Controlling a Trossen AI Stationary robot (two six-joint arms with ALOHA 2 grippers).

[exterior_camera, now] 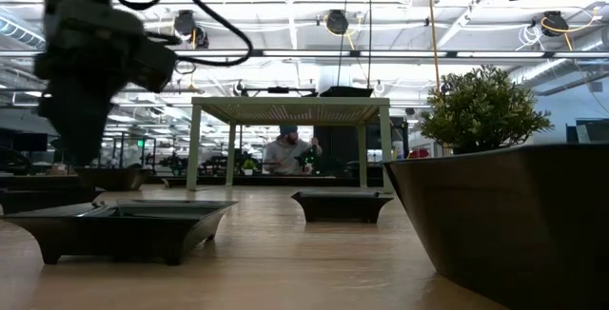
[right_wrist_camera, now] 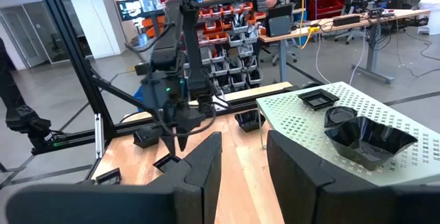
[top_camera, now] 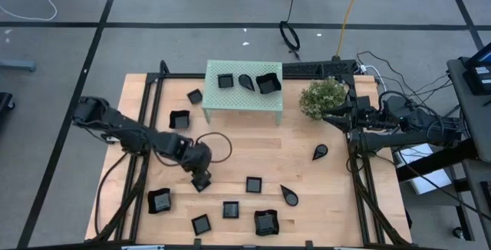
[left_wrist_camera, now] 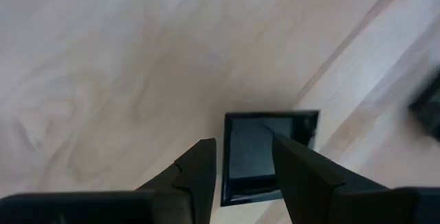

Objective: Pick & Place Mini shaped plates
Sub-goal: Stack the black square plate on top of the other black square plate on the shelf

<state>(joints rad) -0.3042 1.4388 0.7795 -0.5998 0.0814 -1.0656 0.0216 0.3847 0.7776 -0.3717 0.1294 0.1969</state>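
Mini shaped plates, small glossy black dishes, lie scattered on the wooden table (top_camera: 307, 204). Three more sit on the mint-green stand (top_camera: 244, 100). My left gripper (left_wrist_camera: 242, 141) points steeply down, open, just over one small square plate (left_wrist_camera: 265, 155) near the table's middle left. One finger is at the plate's edge and the other over its inside. In the high view the gripper (top_camera: 201, 179) covers most of this plate. My right gripper (right_wrist_camera: 244, 162) waits open and level at the table's right edge, beside the plant (top_camera: 322, 97).
Other plates lie near the left gripper: a square one (top_camera: 253, 183), a teardrop (top_camera: 289, 195), a larger one (top_camera: 159, 200) and several along the near edge (top_camera: 230, 209). A cable loop (top_camera: 215, 146) lies behind the left arm. A person sits in the room beyond the table (exterior_camera: 285, 148).
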